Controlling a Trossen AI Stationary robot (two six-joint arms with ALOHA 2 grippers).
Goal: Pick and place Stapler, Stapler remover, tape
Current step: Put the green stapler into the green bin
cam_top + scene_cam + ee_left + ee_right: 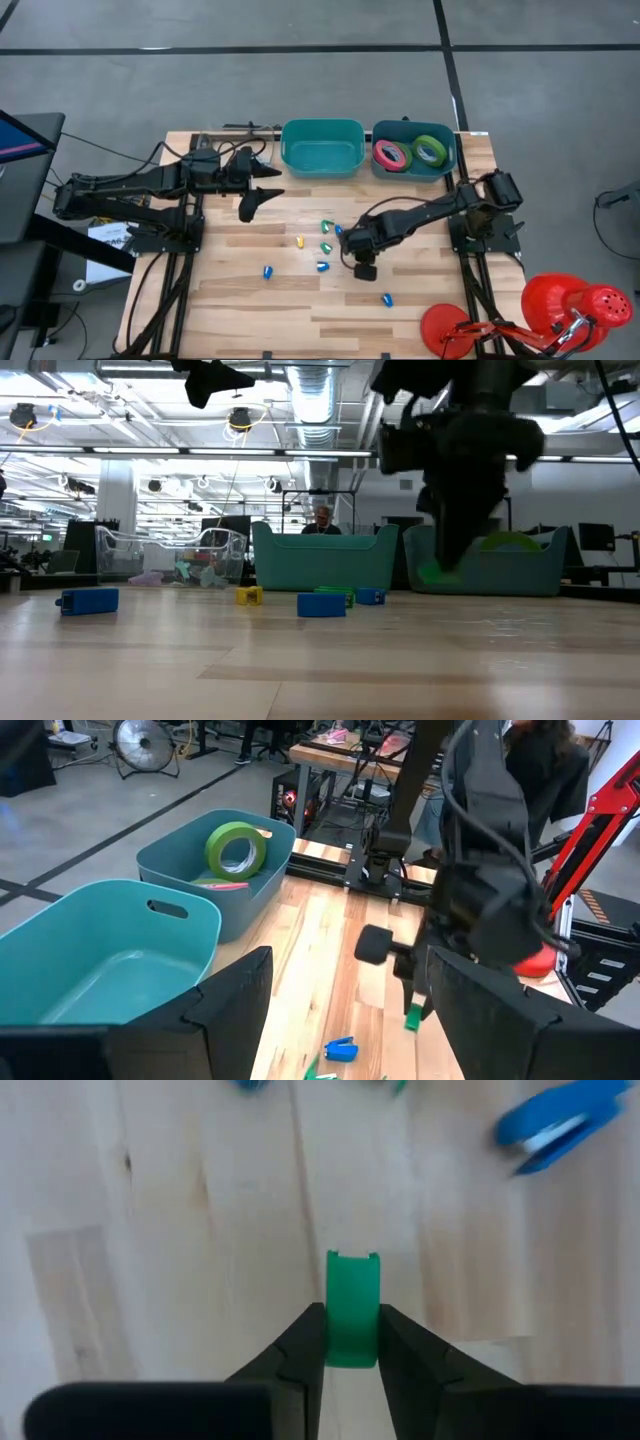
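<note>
- Right gripper, low centre of the wrist frame, is clamped on a small green piece.
- A blue piece lies upper right.
- Overhead, pink tape and green tape sit in the grey bin, upper right.
- Left gripper, fingers apart, hangs left of centre.

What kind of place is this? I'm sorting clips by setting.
Probably a robotics lab or workshop: a wooden table with two arms, exposed ceiling ducts and strip lights, more benches and a floor fan beyond.
</note>
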